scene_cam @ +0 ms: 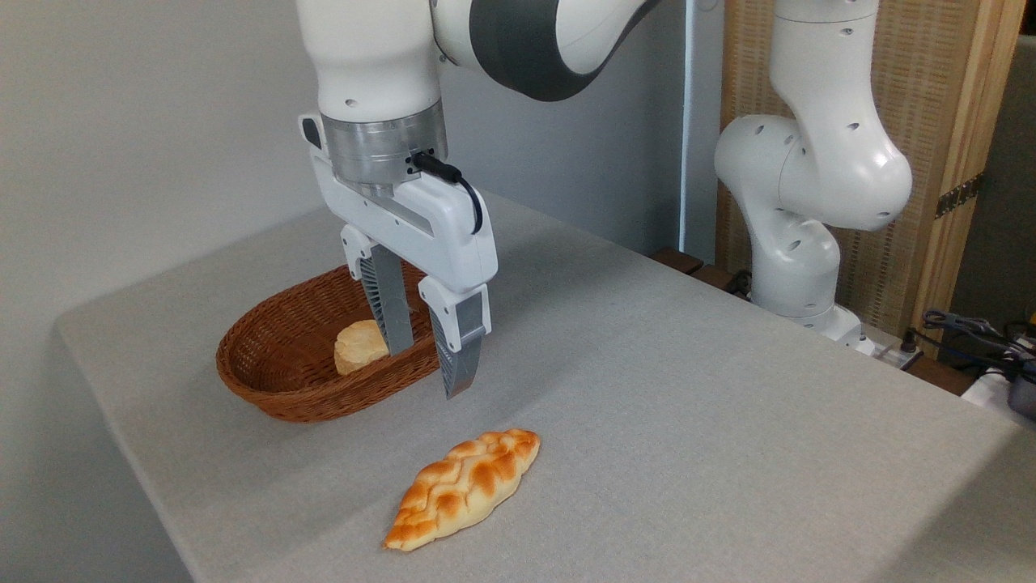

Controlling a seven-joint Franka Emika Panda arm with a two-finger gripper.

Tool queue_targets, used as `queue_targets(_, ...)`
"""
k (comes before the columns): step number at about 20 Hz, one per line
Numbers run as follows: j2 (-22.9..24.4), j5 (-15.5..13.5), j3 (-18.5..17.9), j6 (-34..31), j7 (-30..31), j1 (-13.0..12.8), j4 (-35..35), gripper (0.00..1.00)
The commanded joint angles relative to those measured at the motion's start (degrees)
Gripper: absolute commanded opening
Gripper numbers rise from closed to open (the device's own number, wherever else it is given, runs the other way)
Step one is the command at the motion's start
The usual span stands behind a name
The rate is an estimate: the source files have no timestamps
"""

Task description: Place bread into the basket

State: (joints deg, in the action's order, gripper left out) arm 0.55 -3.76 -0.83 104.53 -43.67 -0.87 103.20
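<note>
My hand (427, 374) hung open and empty beside the basket (275, 356); the bread (463, 488) lay ungrasped on the worktop (688, 389), everything left to do.

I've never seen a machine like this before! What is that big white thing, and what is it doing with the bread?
The big white thing is a robot arm. It bends at joints a bit like your arm does. At its end is a gripper, a hand with just two grey fingers that pinch things. Right now the fingers are apart and hold nothing.

There is only one picture, taken by a camera that stands still and looks down at the grey table from the side.

On the table lies a braided loaf of bread, golden and shiny. Behind it sits a brown woven basket with a small pale roll already inside. The gripper hangs in the air near the basket's front edge, above and behind the loaf. The loaf is not in the basket yet.
</note>
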Motion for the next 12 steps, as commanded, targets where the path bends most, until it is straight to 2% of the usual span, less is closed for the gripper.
queue_targets(1,0.24,0.15,0.91,-1.08,-1.07,0.78,-0.1,1.0)
queue_targets(12,0.42,0.15,0.65,-1.0,-0.98,0.78,-0.1,1.0)
